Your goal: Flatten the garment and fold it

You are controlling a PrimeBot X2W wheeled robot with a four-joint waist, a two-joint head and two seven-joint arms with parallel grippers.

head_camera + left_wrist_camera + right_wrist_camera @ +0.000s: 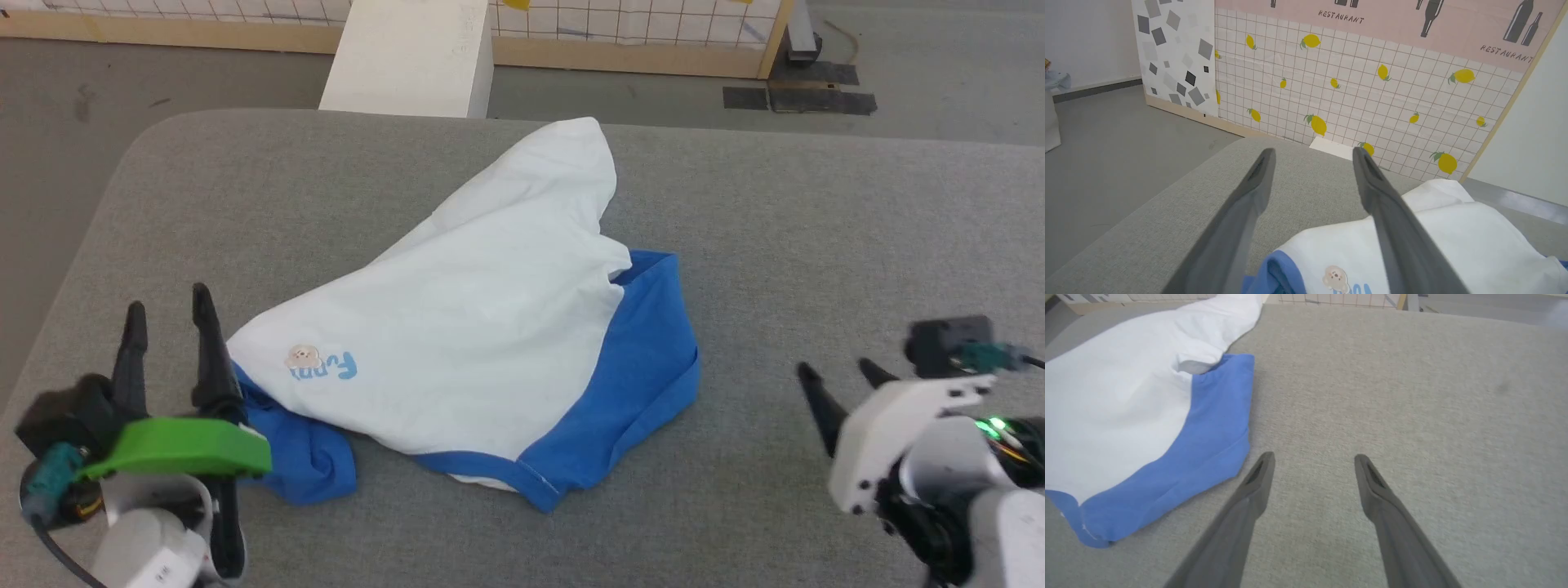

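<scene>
The garment (473, 327), a white T-shirt with blue sleeves, lies mostly spread out in a rough triangle on the grey padded table (816, 229). Its "Funny" lettering and tan patch face the near left corner. My left gripper (167, 306) stands open just left of that corner, above the blue sleeve, with nothing between its fingers. In the left wrist view the garment (1453, 241) lies under and right of the open left gripper (1312, 157). My right gripper (841, 376) is open over bare table, well right of the shirt. The right wrist view shows the garment's blue sleeve (1208, 449) left of the open right gripper (1314, 457).
A white block (408, 57) stands past the table's far edge. Beyond it a tiled lemon-print wall panel (1372, 90) with a wooden base runs along the floor. The table's left edge (73, 269) curves close beside my left arm.
</scene>
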